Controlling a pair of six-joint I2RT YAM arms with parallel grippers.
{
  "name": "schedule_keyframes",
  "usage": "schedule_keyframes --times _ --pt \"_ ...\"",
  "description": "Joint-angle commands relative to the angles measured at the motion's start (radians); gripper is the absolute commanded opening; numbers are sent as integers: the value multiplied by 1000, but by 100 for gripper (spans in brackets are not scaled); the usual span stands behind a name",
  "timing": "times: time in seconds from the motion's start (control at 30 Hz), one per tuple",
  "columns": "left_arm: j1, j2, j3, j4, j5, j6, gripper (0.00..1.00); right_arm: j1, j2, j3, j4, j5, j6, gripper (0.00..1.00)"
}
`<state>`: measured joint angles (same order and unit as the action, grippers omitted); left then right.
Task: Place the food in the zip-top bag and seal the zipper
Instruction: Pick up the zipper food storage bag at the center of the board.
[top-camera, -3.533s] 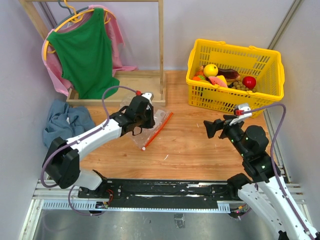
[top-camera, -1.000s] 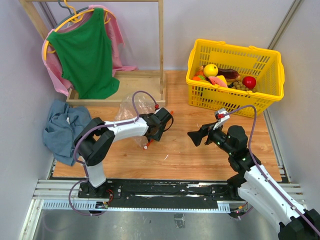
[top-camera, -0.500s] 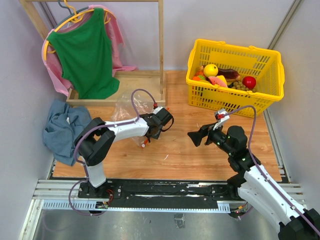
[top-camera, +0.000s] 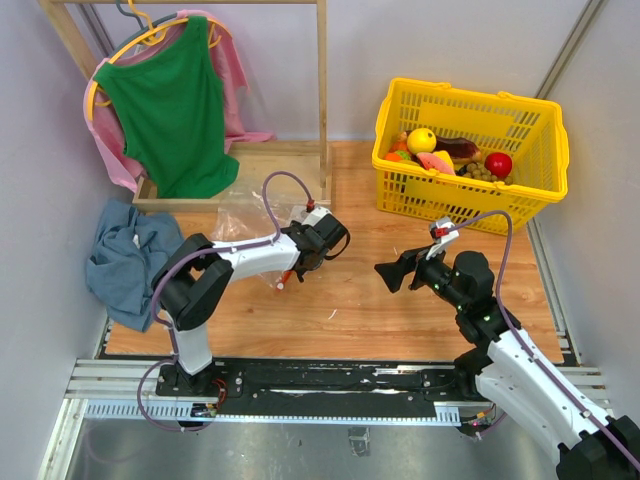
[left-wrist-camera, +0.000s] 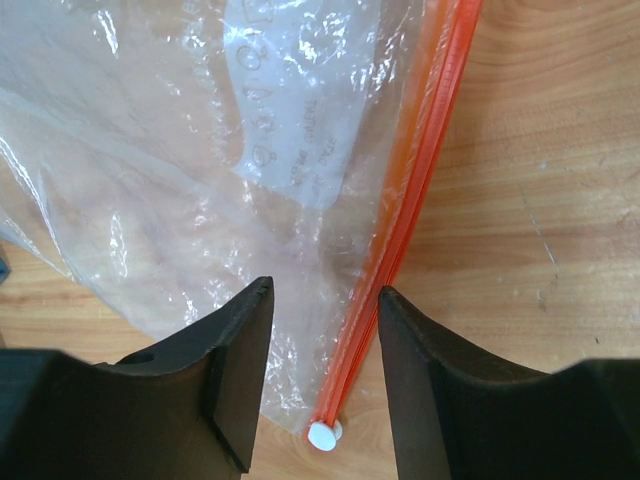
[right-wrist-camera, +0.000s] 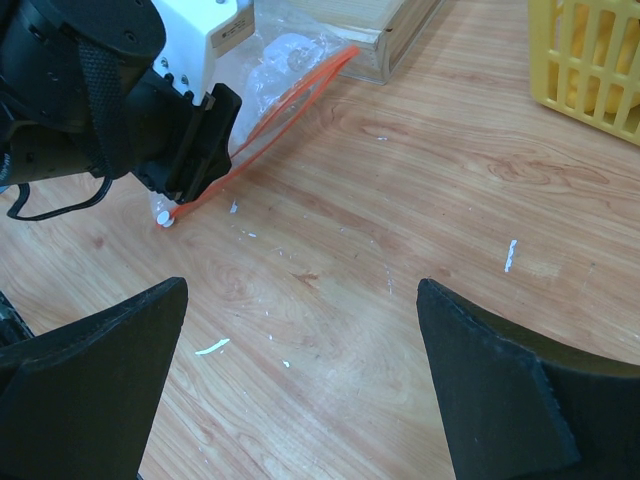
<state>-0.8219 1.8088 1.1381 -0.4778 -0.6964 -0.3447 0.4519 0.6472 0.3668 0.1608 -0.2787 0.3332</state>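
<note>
While the left gripper (left-wrist-camera: 323, 292) hangs low over the wooden table (top-camera: 400, 310), its two dark fingers (left-wrist-camera: 240, 370) stand apart with the lower corner of the clear bag (left-wrist-camera: 200, 150) between them. The bag lies flat and crinkled on the wood, and its orange zipper (left-wrist-camera: 408, 200) runs at a slant from the top of the left wrist view down into the gap, closer to the right-hand finger than to the other. Neither finger is seen pressing on the strip. A small white slider (left-wrist-camera: 322, 435) sits at the near end of the zipper, just below the fingertips. In the right wrist view, the bag spreads away behind the left gripper toward a wooden stand. The right gripper (right-wrist-camera: 300, 300) hovers over bare wood well to the right of the bag, its jaws spread wide and holding nothing. All the food (top-camera: 450, 152) sits in the yellow basket (top-camera: 470, 95) at the far right corner of the table, a yellow fruit (top-camera: 421, 139) and a red one (top-camera: 498, 163) among it, well apart from the bag and from both grippers.
</note>
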Motion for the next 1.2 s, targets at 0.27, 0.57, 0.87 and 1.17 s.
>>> schedule_keyframes --times 0.27,0.57,0.87,1.17 --pt "0 72 25 68 -215 25 41 10 -7 -19 50 -3 10 98" --pt "15 74 4 107 -293 50 28 10 -9 -21 55 -7 12 98" --pt "47 107 -13 159 -328 64 13 11 -10 -26 64 -16 14 99" --pt "35 -42 -12 52 -277 -22 0 11 12 -17 97 -22 37 99"
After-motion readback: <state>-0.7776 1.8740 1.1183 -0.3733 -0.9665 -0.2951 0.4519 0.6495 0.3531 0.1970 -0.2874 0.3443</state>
